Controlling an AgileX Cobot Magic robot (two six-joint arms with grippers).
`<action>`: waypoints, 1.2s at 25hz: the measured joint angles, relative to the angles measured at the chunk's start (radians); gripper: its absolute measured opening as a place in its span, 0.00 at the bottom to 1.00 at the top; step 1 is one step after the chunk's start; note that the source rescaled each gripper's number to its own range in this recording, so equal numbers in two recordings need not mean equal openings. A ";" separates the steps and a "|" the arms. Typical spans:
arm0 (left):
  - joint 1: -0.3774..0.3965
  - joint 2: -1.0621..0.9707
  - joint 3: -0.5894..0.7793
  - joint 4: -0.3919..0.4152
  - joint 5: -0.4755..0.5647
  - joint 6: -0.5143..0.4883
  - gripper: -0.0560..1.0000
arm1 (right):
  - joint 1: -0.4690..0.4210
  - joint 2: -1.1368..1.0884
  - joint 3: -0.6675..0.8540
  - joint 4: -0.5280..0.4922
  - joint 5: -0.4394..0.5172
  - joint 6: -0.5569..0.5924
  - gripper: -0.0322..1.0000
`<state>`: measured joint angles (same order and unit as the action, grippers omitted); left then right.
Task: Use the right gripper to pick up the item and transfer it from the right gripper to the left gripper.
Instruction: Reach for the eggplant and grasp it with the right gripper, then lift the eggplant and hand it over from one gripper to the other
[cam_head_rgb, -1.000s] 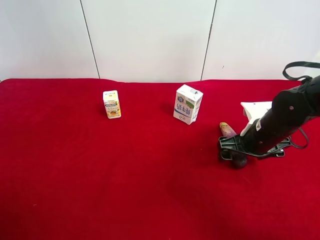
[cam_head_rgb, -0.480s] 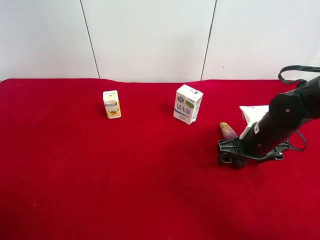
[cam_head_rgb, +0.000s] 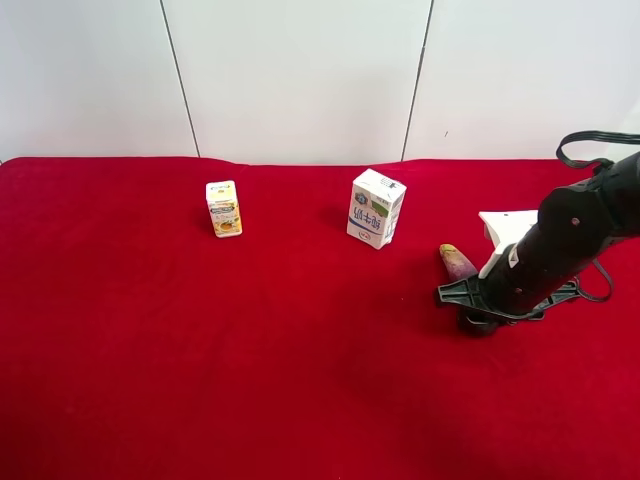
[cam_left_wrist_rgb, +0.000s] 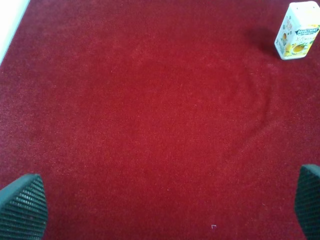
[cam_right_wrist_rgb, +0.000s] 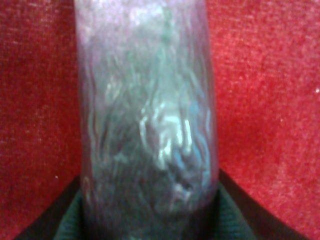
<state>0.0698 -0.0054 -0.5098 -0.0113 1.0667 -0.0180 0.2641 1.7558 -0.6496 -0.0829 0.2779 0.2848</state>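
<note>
The long dark purple eggplant (cam_right_wrist_rgb: 145, 115) lies on the red cloth-covered worktop (cam_head_rgb: 200, 350), clamped toward its blunt end by the black-fingered right pincer (cam_head_rgb: 470, 305). The black-fingered left pincer (cam_left_wrist_rgb: 165, 207) is held wide apart, empty. From the glossy, wrinkled skin, slipperiness is expected, and a firm body of moderate weight is judged likely. The free stem half is best taken at handover.

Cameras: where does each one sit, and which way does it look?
Exterior high: mounted high, looks down on red cloth and wall; shows the right arm, right claw shut on the eggplant.
Right wrist: on that arm, facing the eggplant closely; claw edges show.
Left wrist: over bare cloth, facing small carton; open left claw shows.
Shared: eggplant, first two; carton, first and third.
</note>
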 joint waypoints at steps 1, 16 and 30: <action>0.000 0.000 0.000 0.000 0.000 0.000 1.00 | 0.000 0.000 0.000 0.000 0.000 0.000 0.04; 0.000 0.000 0.000 0.000 0.000 0.000 1.00 | 0.000 -0.070 0.000 0.000 -0.013 -0.019 0.04; 0.000 0.000 0.000 0.000 0.000 0.000 1.00 | 0.057 -0.327 -0.003 0.053 -0.056 -0.275 0.04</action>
<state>0.0698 -0.0054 -0.5098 -0.0113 1.0667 -0.0180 0.3214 1.4288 -0.6528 -0.0298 0.2221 0.0101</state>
